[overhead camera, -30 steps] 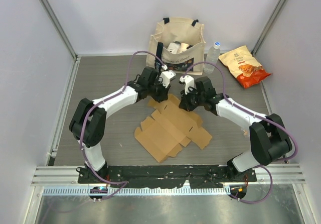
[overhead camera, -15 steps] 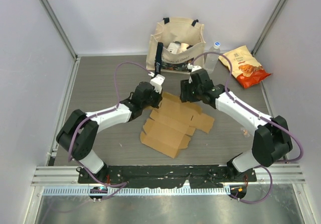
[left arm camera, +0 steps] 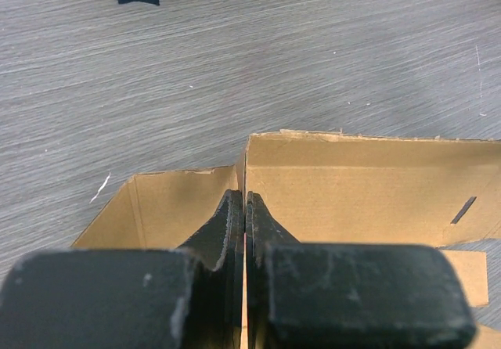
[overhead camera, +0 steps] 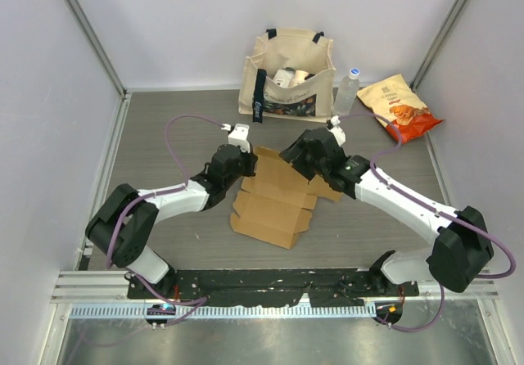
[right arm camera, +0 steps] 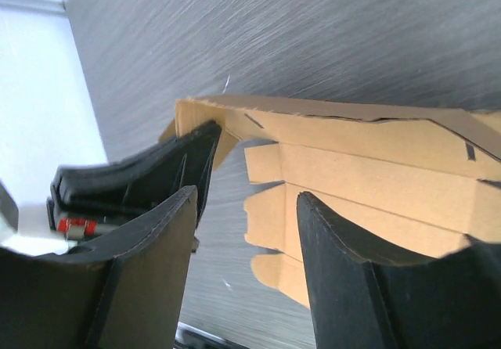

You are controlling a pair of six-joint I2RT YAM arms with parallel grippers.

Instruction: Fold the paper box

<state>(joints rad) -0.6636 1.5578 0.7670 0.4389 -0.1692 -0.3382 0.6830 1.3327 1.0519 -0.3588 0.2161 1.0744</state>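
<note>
Bright, even light; soft shadows; near jaws seemingly blurred

My left pincer [left arm camera: 243, 202] was matt black plastic, scuffed and dusty. The box [left arm camera: 368, 185] in it was matt brown cardboard, rough along its edge. Beyond lay the table [left arm camera: 313, 52], grey, streaked, wood-grained.

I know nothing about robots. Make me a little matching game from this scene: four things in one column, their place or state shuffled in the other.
Things:
1 left claw
2 right claw
3 tote bag
4 snack packet

States:
A lying at the far right
B open
C shut on the paper box
D standing upright at the back

Pairs: 1-C, 2-B, 3-D, 4-A.
</note>
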